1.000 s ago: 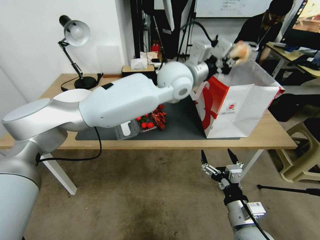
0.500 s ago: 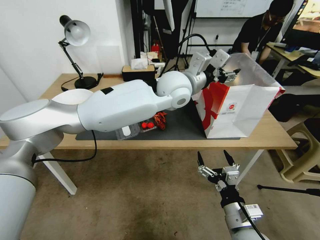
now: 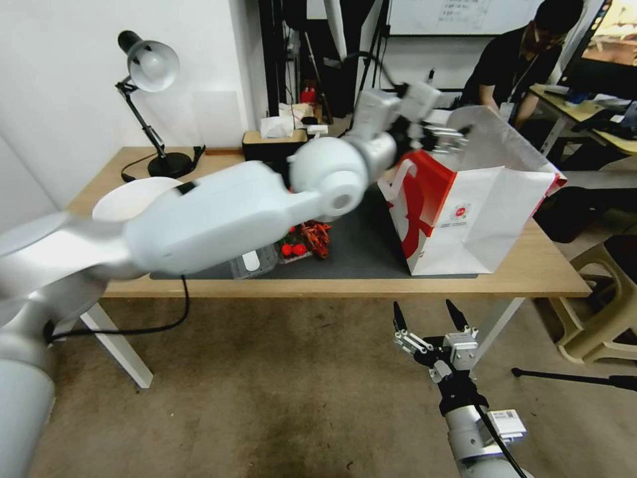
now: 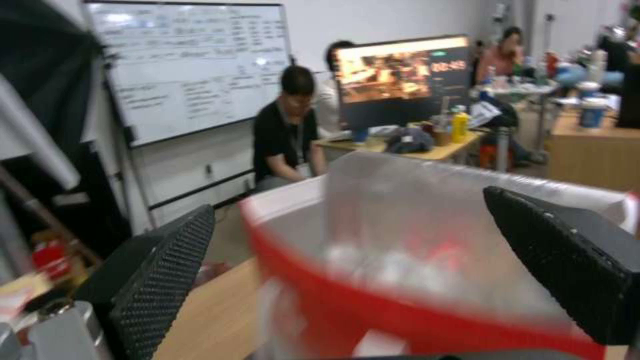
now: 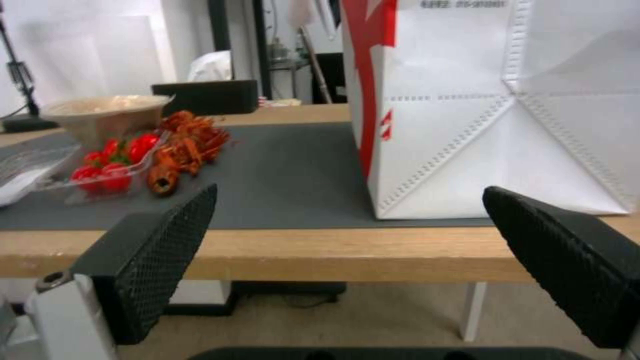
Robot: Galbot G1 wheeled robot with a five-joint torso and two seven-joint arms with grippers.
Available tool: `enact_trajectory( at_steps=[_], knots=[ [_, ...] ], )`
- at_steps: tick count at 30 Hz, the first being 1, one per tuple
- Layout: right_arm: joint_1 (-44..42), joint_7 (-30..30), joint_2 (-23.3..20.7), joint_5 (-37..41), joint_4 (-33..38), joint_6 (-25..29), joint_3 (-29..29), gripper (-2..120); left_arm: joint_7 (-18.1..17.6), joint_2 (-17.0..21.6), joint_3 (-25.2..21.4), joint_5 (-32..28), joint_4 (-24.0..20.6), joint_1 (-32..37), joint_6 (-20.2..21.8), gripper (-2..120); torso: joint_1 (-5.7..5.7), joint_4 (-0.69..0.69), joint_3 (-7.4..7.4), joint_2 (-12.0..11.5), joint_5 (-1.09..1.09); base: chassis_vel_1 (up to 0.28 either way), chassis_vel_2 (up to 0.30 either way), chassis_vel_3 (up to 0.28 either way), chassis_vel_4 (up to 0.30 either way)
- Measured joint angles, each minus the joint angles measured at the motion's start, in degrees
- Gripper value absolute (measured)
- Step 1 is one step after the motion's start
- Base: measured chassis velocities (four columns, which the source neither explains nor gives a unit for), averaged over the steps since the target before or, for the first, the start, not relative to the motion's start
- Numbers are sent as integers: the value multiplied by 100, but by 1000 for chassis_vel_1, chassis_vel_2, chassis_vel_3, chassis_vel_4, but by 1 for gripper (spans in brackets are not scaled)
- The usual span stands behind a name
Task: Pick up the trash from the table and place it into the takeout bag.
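Note:
The white takeout bag (image 3: 478, 212) with a red side panel stands open on the right of the table (image 3: 531, 272). My left gripper (image 3: 450, 133) hovers at the bag's top rim, open and empty. In the left wrist view its fingers (image 4: 160, 280) are spread above the bag's red rim (image 4: 400, 300). Trash lies on the dark mat (image 3: 361, 245): red crayfish shells (image 3: 315, 238), cherry tomatoes in a clear tray (image 3: 292, 249) and a clear container (image 3: 252, 260). A tan bowl (image 5: 107, 112) sits behind them. My right gripper (image 3: 424, 307) hangs open in front of the table, a little above the height of its top.
A black desk lamp (image 3: 149, 66) and a tissue box (image 3: 275, 136) stand at the table's back. A beige plastic chair (image 3: 604, 299) sits off the right end. My left arm (image 3: 219, 212) spans the table's left half.
A second ago my left gripper held a bun over the bag. It has let go and stands empty, and has drawn back slightly left. The right gripper has barely moved.

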Motion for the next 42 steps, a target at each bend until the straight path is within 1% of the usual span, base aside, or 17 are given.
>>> enact_trajectory(
  at_steps=[3, 5, 8, 9, 11, 12, 14, 15, 16, 17, 18, 21, 23, 24, 27, 35, 42],
  knots=[
    [10, -3, 72, -45, 12, -1, -13, 100, 46, 760, -653, 24, -584, 924, -11, 100, 0, 6, 0, 0, -2, 0, 0, 0, 0],
    [20, -4, 80, -53, 7, -2, -23, 100, 28, 905, -858, 106, -720, 1226, -11, 100, 0, 5, -1, 0, 1, 0, 0, 0, 0],
    [40, -7, 105, -73, -38, -12, -38, 100, -96, 1228, -1791, 758, -1146, 2520, -14, 100, 0, 0, 0, 0, 1, 0, 0, 0, 0],
    [40, -7, 105, -73, -38, -12, -38, 100, -96, 1228, -1791, 758, -1146, 2520, -14, 100, 0, 0, 0, 0, 1, 0, 0, 0, 0],
    [45, -12, 108, -90, -39, -34, -56, 100, -201, 1346, -2770, 1552, -1409, 3866, -225, 100, 0, 3, -1, 0, 1, 0, 0, 0, 0],
    [45, -12, 108, -90, -39, -34, -56, 100, -201, 1346, -2770, 1552, -1409, 3866, -225, 100, 0, 3, -1, 0, 1, 0, 0, 0, 0],
    [58, -15, 87, -97, -28, -62, -83, 100, -169, 1436, -3645, 2424, -1670, 5312, -722, 100, 0, 7, -1, 0, 1, 0, 0, 0, 0],
    [26, -15, 96, -120, -9, -61, -58, 100, -162, 1448, -3795, 2697, -1733, 5724, -928, 100, -1, 10, -1, 0, 7, 0, 0, 0, 0],
    [26, -15, 96, -120, -9, -61, -58, 100, -162, 1448, -3795, 2697, -1733, 5724, -928, 100, -1, 10, -1, 0, 7, 0, 0, 0, 0],
    [-78, -15, 156, -168, 41, -44, 17, 100, -172, 1426, -3865, 2942, -1761, 6093, -1136, 100, -1, 9, -1, 0, 4, 0, 0, 0, 0],
    [-173, -15, 218, -209, 100, -20, 92, 100, -225, 1393, -3870, 3084, -1769, 6318, -1317, 100, -2, 1, -1, 0, -2, 0, 0, 0, 0],
    [-232, -15, 254, -233, 165, -12, 154, 100, -396, 1323, -3968, 3355, -1817, 6558, -1601, 100, -2, -5, -1, 0, 5, 0, 0, 0, 0],
    [-275, -15, 284, -243, 244, -13, 193, 100, -689, 1125, -4173, 3739, -1889, 6941, -1799, 100, -1, 0, -1, 0, 2, 0, 0, 0, 0],
    [-275, -15, 284, -243, 244, -13, 193, 100, -689, 1125, -4173, 3739, -1889, 6941, -1799, 100, -1, 0, -1, 0, 2, 0, 0, 0, 0],
    [-346, -25, 310, -263, 274, -11, 230, 100, -957, 786, -4559, 4150, -1932, 7700, -2076, 100, -1, 3, 0, -1, 1, 0, 0, 0, 0],
    [-354, -26, 286, -265, 277, -9, 248, 100, -770, 384, -5045, 4482, -1933, 8717, -2539, 100, -1, 3, 0, -1, 3, 0, 0, 0, 0],
    [-351, -33, 284, -276, 241, -9, 217, 100, -648, 364, -5026, 4293, -1985, 8786, -2462, 100, -1, 3, 0, 0, 3, 0, 0, 0, 0]
  ],
)
